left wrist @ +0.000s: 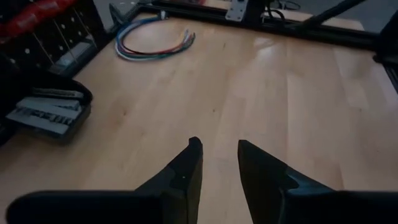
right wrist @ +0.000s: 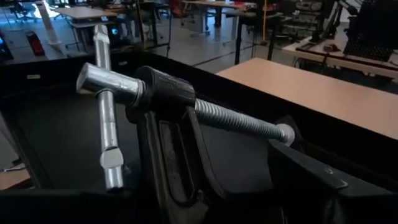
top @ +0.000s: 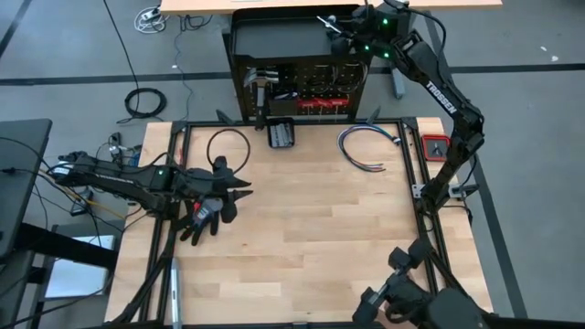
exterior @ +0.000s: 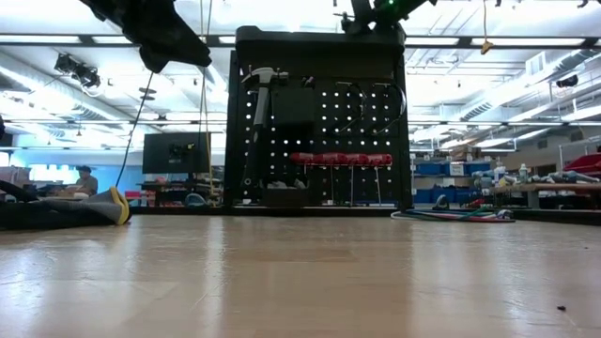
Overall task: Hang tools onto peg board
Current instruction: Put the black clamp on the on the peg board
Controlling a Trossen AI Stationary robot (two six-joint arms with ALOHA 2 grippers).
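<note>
On the near left of the wooden table [top: 311, 238], the left gripper [left wrist: 217, 162] hangs above the board with its two dark fingers [left wrist: 186, 171] a narrow gap apart and nothing between them. In the high view it sits over a black work glove [top: 203, 212] that lies on the table's left side. A thin black cable loop [top: 228, 144] on the left arm shows just beyond the glove, toward the far edge.

Farther on, near the table's far edge, a small black box [top: 281, 133] holding grey pieces rests just in front of the stand, and a bundle of blue-white cables [top: 370, 146] curls on the far right of the table. A small red item [top: 436, 145] lies at the right rail.

Past the far edge stands the peg board [exterior: 324, 141], an upright black panel with a grid of holes under a black tray [top: 274, 37]. On it hang a steel-headed hammer [exterior: 258, 103] at the left and a row of red-handled drivers [exterior: 340, 159] across the lower middle.

The right gripper [top: 352, 37] is at the far right, over the right end of the tray. In its wrist view a C-clamp [right wrist: 168, 124] with a threaded screw and a steel cross handle stands close between its fingers over the tray; the fingers are spread, and whether they grip the clamp I cannot tell.

A person [exterior: 84, 178] sits far off in the room at the left.
</note>
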